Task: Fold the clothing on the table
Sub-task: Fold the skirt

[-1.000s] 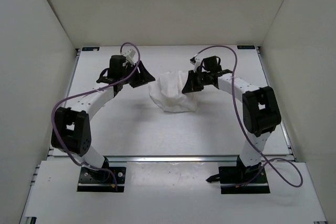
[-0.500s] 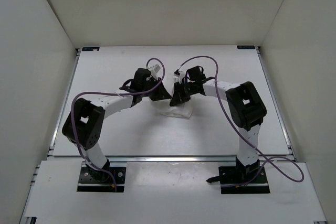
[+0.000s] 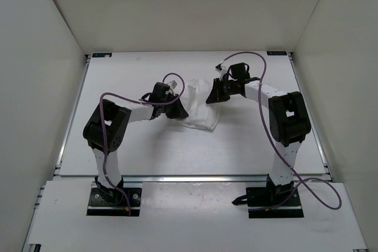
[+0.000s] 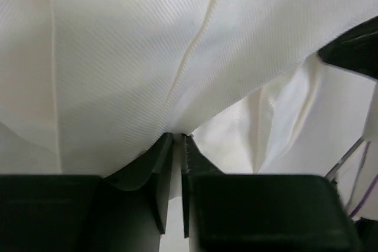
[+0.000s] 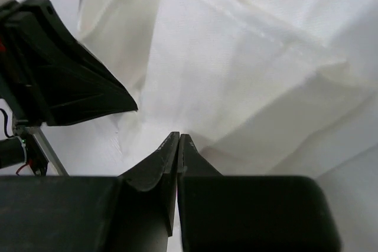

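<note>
One clothing (image 4: pixel 118 57) fold sits in left tool (image 4: pixel 177 138)

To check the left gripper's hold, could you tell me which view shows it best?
The left wrist view: the left gripper pinches a clothing fold, close up. The top view shows it small; the right wrist view, only its dark outer side.

Plain matte white panels close three sides: left wall (image 3: pixel 35 87), back wall (image 3: pixel 189 10) and right wall (image 3: pixel 348 75) (seams meet behind the far corners). A white ledge (image 3: pixel 189 210) borders the near edge of the table (image 3: pixel 147 151). The light is soft and even.
</note>
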Robot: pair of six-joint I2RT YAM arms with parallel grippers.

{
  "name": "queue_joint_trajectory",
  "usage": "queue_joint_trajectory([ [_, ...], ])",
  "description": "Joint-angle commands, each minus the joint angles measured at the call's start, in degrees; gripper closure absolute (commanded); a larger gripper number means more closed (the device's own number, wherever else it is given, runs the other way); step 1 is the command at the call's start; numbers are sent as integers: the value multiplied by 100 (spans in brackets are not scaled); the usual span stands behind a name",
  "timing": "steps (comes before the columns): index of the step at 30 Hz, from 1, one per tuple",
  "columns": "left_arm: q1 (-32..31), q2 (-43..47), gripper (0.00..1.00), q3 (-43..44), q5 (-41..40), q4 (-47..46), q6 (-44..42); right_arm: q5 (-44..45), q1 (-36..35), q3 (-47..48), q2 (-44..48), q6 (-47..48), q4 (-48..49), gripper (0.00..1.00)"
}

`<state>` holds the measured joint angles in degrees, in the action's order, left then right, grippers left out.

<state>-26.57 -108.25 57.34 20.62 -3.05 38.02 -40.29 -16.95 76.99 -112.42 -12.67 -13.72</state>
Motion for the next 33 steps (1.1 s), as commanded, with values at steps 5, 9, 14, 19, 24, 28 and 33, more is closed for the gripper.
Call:
queue_joint_trajectory([
  [5,81,523,28,602,-68,243,-505,487,306,80,605,150,-264,86],
  [9,415,1093,1,928,135,620,-717,514,666,351,1063,44,-578,69],
  [14,521,1833,2,1576,-1136,1795,-1690,1005,1000,703,1679,325,-1027,42],
  [19,477,1764,1,2430,-2332,3438,-2352,2174,755,1187,1838,791,-2211,30],
  [24,547,1403,1,2643,-2695,4707,-2431,2518,552,575,1917,810,-2497,37],
  [28,451,1682,2,2125,-2896,4708,-2457,2000,666,-603,2522,573,-1767,40],
  [33,380,2053,1,1649,-2853,4716,-2492,2025,772,-1019,2743,546,-1739,40],
])
